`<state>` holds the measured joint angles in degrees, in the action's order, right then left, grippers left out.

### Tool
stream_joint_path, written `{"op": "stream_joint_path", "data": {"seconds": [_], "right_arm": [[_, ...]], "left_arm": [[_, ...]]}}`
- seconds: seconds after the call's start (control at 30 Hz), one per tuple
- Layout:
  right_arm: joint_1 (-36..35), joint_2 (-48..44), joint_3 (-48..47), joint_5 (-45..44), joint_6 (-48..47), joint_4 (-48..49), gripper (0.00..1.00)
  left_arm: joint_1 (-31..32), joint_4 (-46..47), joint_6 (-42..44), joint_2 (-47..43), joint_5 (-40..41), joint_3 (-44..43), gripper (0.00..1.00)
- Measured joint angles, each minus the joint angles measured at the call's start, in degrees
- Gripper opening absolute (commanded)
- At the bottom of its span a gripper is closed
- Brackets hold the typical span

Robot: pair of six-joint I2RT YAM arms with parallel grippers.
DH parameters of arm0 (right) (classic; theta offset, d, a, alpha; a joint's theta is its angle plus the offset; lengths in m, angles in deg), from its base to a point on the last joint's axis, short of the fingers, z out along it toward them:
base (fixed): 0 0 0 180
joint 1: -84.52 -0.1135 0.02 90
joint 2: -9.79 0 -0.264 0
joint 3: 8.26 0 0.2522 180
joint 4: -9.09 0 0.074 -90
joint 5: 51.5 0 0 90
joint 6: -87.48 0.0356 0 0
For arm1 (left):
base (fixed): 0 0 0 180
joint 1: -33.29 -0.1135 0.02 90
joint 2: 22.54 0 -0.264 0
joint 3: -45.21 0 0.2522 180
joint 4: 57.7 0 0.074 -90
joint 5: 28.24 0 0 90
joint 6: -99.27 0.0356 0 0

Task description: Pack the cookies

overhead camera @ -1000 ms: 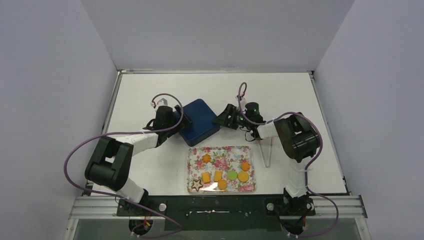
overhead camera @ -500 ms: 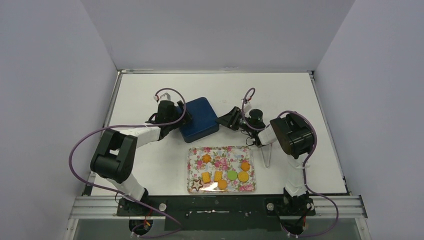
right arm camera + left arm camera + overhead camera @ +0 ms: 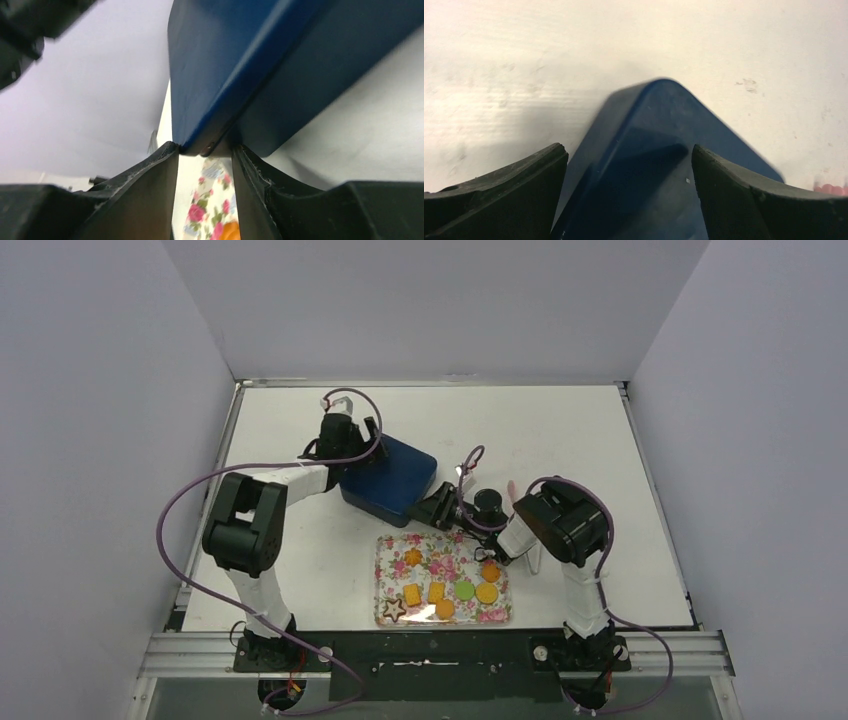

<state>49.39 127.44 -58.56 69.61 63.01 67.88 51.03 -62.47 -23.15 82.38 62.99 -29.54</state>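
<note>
Right claw (image 3: 204, 150) pinched narrow on the near corner edge of the blue box (image 3: 392, 478) — both fingers touching it; left claw (image 3: 629, 152) spread wide over the box's far-left corner, clamping nothing visible; cookies (image 3: 450, 590) on floral tray (image 3: 440, 545), centre — just near of box.

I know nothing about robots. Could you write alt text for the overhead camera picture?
Two robot arms work a dark blue box on a white table: the right gripper pinches its near corner, the left gripper stands open at its far corner. In front lies a floral tray of small cookies.
</note>
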Motion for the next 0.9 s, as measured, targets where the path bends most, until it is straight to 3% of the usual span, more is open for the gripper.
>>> {"op": "stream_joint_path", "data": {"seconds": [0.23,0.37,0.7,0.9], "right_arm": [[-4.0,-1.4,1.2,3.0,-0.4,-4.1,0.58],[-0.8,-7.9,1.5,3.5,-3.5,-10.6,0.71],[11.7,-20.7,2.4,2.3,-12.9,-27.1,0.75],[15.7,-19.6,1.1,2.5,-15.1,-32.2,0.73]], "left_arm": [[0.8,0.2,2.2,3.0,-6.5,-3.7,0.94],[-0.1,-1.0,2.7,2.4,-5.9,-3.7,0.95],[-2.6,-8.9,-1.3,-13.3,7.7,-2.4,0.96],[-2.1,-8.1,-9.6,-29.3,9.7,12.8,0.95]]}}
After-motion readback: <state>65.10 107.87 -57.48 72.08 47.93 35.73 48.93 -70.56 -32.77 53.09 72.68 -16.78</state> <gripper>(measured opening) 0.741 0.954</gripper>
